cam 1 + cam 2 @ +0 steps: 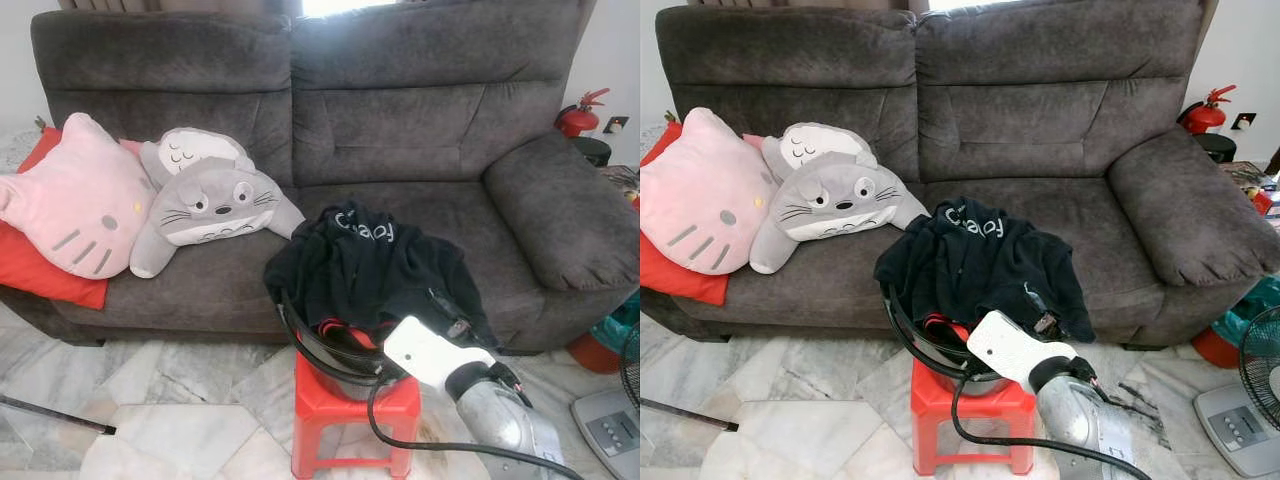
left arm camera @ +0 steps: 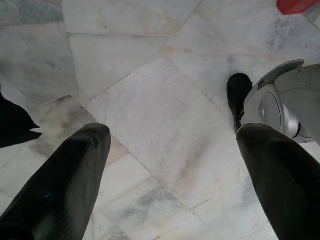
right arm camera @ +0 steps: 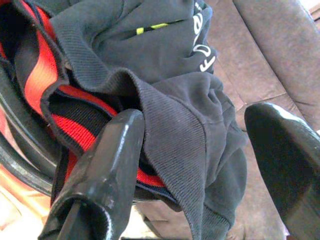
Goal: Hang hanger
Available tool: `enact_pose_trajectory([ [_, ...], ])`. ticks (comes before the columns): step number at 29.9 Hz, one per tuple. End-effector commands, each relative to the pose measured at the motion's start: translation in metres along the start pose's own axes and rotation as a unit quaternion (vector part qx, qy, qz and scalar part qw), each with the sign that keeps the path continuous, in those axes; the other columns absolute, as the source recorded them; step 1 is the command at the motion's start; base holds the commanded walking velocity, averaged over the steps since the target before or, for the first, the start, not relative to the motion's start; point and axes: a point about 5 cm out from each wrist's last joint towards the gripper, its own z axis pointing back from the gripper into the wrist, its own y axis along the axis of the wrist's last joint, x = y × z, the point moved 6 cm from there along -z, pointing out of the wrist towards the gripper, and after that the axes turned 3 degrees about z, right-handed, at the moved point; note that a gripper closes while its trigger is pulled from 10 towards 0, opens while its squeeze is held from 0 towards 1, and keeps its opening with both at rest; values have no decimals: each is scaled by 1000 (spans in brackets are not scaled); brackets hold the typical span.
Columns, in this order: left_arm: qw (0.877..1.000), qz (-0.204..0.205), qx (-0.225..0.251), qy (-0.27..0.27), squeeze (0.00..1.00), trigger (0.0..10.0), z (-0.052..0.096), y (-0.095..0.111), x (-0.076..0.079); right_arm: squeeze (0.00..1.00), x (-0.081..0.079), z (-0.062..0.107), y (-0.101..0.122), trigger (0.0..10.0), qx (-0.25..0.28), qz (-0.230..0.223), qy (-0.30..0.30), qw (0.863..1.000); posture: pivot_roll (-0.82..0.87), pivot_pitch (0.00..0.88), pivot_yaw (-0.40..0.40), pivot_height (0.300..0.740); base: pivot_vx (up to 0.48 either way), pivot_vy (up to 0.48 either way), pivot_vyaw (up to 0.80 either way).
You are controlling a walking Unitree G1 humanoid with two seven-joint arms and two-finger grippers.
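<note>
A black garment (image 1: 375,265) with white lettering and red trim lies heaped over a dark round basket (image 1: 325,355), which stands on a red plastic stool (image 1: 345,415) in front of the grey sofa (image 1: 420,130). Black curved bands run along the basket's near rim; I cannot tell whether they are a hanger. My right arm's white wrist (image 1: 430,350) reaches into the heap from the right. In the right wrist view my right gripper (image 3: 200,150) is open, with a fold of the garment (image 3: 170,120) lying against one finger (image 3: 107,170). My left gripper (image 2: 170,165) hangs open over the marble floor.
A pink cat cushion (image 1: 75,200) and a grey plush (image 1: 210,205) lie on the sofa's left half. A fire extinguisher (image 1: 580,115) stands at the far right and a fan base (image 1: 610,425) at the near right. A black cable (image 1: 400,435) loops by the stool; a dark rod (image 1: 55,415) lies on the floor at the left.
</note>
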Motion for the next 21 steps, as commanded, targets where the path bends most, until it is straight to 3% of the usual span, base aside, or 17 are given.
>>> enact_pose_trajectory([
  [1, 1000, 2, -9, -1, 0, 10000, 0, -3, 0, 0, 5, -2, 3, 10000, 4, -7, -6, 1000, -110, 0, 33, 716, 0, 0, 0],
  [12, 1000, 3, -7, -2, 0, 10000, 0, -3, 1, 0, 6, -18, 0, 10000, 10, -5, 4, 1000, -112, 0, 33, 716, 0, 0, 0],
  [21, 1000, 4, -7, 0, 0, 10000, 0, -3, 0, 0, 0, -16, 26, 10000, 66, -15, 23, 997, -109, 0, 32, 716, 0, 0, 0],
])
